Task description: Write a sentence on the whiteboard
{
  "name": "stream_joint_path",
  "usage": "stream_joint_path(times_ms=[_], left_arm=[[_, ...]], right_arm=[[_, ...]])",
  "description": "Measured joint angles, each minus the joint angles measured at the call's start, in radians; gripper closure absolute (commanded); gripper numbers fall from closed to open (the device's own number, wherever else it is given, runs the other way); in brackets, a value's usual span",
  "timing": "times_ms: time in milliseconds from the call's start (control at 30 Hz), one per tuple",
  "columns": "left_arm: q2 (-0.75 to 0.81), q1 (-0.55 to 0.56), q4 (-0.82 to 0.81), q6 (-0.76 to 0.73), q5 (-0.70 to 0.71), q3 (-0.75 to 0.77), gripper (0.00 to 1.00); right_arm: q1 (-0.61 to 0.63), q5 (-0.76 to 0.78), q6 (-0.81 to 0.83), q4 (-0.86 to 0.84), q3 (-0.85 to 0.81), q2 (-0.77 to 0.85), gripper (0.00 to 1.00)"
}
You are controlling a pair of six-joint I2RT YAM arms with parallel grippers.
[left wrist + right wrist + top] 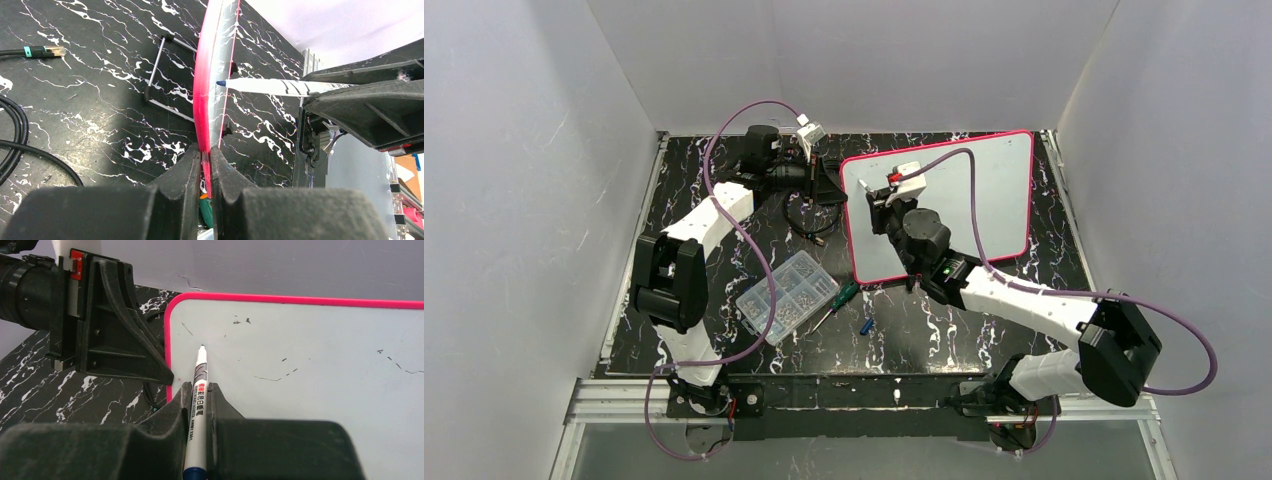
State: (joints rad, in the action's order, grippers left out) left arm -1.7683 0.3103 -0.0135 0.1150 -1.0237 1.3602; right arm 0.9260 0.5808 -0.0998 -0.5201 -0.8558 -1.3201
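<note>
**Ana:** Pink frame first: the left end effector [205,155] is pressed together on the left edge of the whiteboard [964,200]. That narrow pinch only helps steady it; a wire stand behind the board props it up. The board stands tilted up on the far right part of the worktop [924,335].

**Ben:** And the right end effector [199,387]?

**Ana:** It is pinching the marker [200,367] by the barrel, with the tip aimed at the board's upper left corner. I cannot tell whether the tip touches the surface or hangs just off it.

**Ben:** Any sentence there?

**Ana:** No blue writing shows, only a few faint dark flecks. I'd judge the writing not begun.

**Ben:** So what could go wrong?

**Ana:** Mainly pressure. If the tip pushes too hard, the board could pivot about that single edge grip or slip out of it. If it pushes too lightly, the strokes would likely skip on the glossy face.

**Ben:** Anything else?

**Ana:** The marker could slide back through the fingers under load, since the barrel is smooth and round. Starting this close to the frame also risks the tip catching the pink rim. The two end effectors are near each other at that corner too, so a leftward stroke could bring them together.
</note>
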Motion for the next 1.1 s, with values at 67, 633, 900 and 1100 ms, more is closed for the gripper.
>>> stream_joint_path(times_ms=[67,633,900,1100], left_arm=[[0.000,0.000,0.000,0.000,0.000,0.000,1.00],[0.003,0.002,0.010,-0.005,0.014,0.000,1.00],[0.012,0.005,0.019,-0.008,0.014,0.000,1.00],[0.013,0.005,0.021,-0.008,0.014,0.000,1.00]], right_arm=[[0.000,0.011,0.002,-0.001,0.000,-0.002,0.99],[0.006,0.116,0.024,0.001,0.000,-0.001,0.99],[0.006,0.158,0.029,0.005,0.001,0.016,0.99],[0.005,0.101,0.030,0.016,0.005,0.051,0.99]])
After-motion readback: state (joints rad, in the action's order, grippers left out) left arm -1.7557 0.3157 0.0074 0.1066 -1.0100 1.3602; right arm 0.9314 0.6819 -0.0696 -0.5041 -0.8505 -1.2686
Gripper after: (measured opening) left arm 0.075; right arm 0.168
